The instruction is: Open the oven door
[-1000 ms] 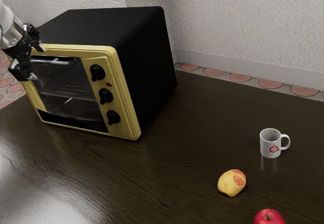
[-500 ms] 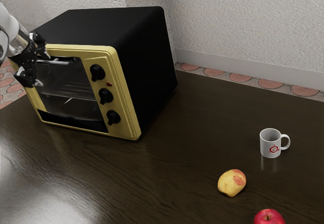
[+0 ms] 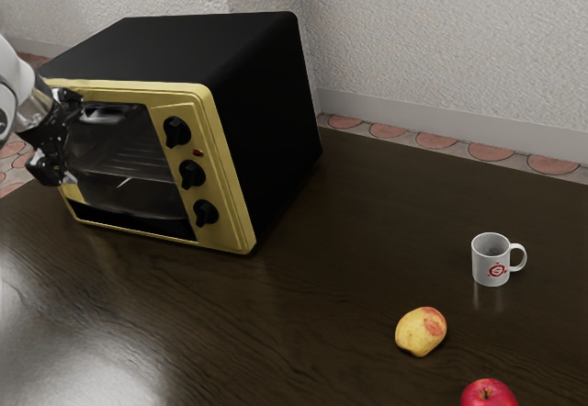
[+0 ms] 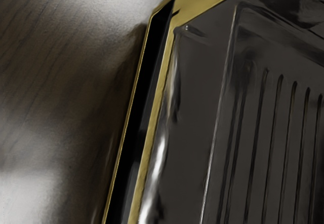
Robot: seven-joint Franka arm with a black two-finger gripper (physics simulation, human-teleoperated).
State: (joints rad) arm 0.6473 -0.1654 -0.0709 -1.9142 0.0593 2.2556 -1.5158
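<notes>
I'm seeing the claw [image 3: 72, 140] released, its jaws standing apart before the oven door [image 3: 136, 163], which is sitting shut on the oven [image 3: 266, 112] atop the desk [image 3: 303, 287]. I'm worrying that pressing forward risks jamming against the glass, while closing off-line risks catching nothing and slipping.
</notes>
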